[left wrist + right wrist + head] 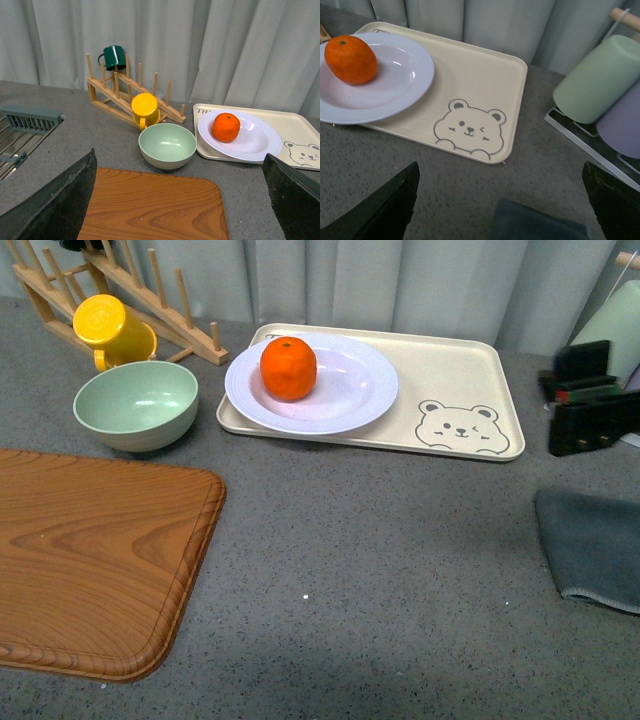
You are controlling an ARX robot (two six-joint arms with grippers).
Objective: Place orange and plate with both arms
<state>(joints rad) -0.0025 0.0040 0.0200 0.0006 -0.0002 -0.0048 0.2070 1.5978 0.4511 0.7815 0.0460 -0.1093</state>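
We see both grippers, left [180, 200] and right [500, 205], spread wide and holding nothing. In the front view's upper middle, the orange [288, 367] sits in the plate [350, 390], which rests on the bear tray's [450, 380] left end.

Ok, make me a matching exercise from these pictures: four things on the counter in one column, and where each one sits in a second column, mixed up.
Things:
1. round bright orange fruit
2. large round white ridged plate
3. yellow plastic cup
4. pale green round bowl

Places:
A. on the beige rectangular bear tray
B. on the grey counter, beside the wooden board
C. on the plate
D. against the wooden peg rack

Pairs: 1-C, 2-A, 3-D, 4-B
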